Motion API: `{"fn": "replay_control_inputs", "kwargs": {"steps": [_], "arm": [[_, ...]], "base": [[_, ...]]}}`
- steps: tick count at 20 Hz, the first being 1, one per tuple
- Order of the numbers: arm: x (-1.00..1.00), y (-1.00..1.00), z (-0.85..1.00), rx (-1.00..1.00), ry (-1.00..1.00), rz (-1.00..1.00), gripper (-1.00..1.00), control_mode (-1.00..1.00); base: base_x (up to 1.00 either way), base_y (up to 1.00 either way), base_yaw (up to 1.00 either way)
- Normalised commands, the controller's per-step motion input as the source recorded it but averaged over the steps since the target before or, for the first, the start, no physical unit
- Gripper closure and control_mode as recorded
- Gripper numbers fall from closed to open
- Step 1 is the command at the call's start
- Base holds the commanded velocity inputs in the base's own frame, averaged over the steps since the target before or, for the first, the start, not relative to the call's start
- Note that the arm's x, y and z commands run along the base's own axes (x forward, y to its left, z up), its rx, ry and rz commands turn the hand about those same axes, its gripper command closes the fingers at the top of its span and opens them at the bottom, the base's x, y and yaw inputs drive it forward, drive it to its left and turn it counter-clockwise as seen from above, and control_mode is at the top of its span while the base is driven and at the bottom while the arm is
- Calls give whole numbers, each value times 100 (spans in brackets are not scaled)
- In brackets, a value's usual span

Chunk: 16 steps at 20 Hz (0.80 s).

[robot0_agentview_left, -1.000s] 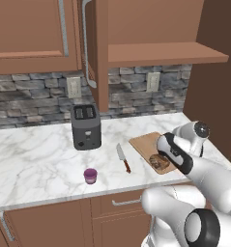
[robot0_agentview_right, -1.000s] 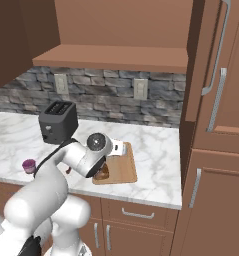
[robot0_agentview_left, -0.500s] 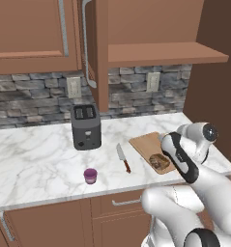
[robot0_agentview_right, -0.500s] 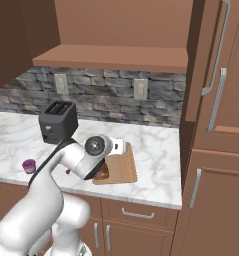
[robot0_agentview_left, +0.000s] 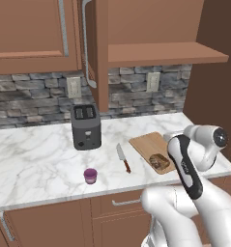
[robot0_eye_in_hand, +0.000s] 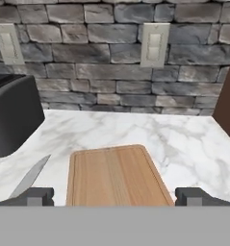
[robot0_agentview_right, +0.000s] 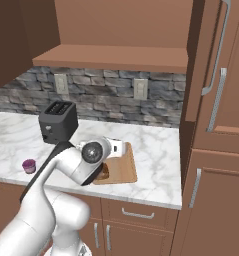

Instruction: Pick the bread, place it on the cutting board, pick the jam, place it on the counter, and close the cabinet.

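Observation:
The bread (robot0_agentview_left: 159, 160) lies on the near end of the cutting board (robot0_agentview_left: 149, 144), partly hidden by my arm in the right base view (robot0_agentview_right: 104, 173). The jam (robot0_agentview_left: 90, 175) stands on the counter (robot0_agentview_left: 35, 159) near its front edge, left of the board. My gripper (robot0_eye_in_hand: 115, 197) is open and empty, low over the board's near end (robot0_eye_in_hand: 114, 175) and facing the stone wall. The bread lies below and behind the hand camera's sight. The upper cabinet's door (robot0_agentview_left: 101, 53) stands open, edge-on, with its long silver handle (robot0_agentview_left: 86, 43) showing.
A black toaster (robot0_agentview_left: 85, 126) stands at the back of the counter. A red-handled knife (robot0_agentview_left: 122, 158) lies between the jam and the board. Two wall outlets (robot0_eye_in_hand: 154, 44) sit on the backsplash. A tall wooden cabinet (robot0_agentview_right: 218, 150) bounds the counter on the right.
My wrist has swung a little to the right and drawn back over the board. The gripper stays open. Bread, jam and cabinet door have not moved.

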Motion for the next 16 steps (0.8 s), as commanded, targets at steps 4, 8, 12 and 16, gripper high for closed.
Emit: {"fn": "replay_control_inputs", "kwargs": {"steps": [4, 8, 12, 16], "arm": [[-33, -2, 18, 0, -6, 0, -100, -100], [-36, -4, 16, 0, -4, 0, -100, -100], [-39, -6, 13, 0, -4, 0, -100, -100], [-36, -8, 14, 0, -4, 0, -100, -100]], "base": [[0, 0, 0], [0, 0, 0], [0, 0, 0], [0, 0, 0]]}}
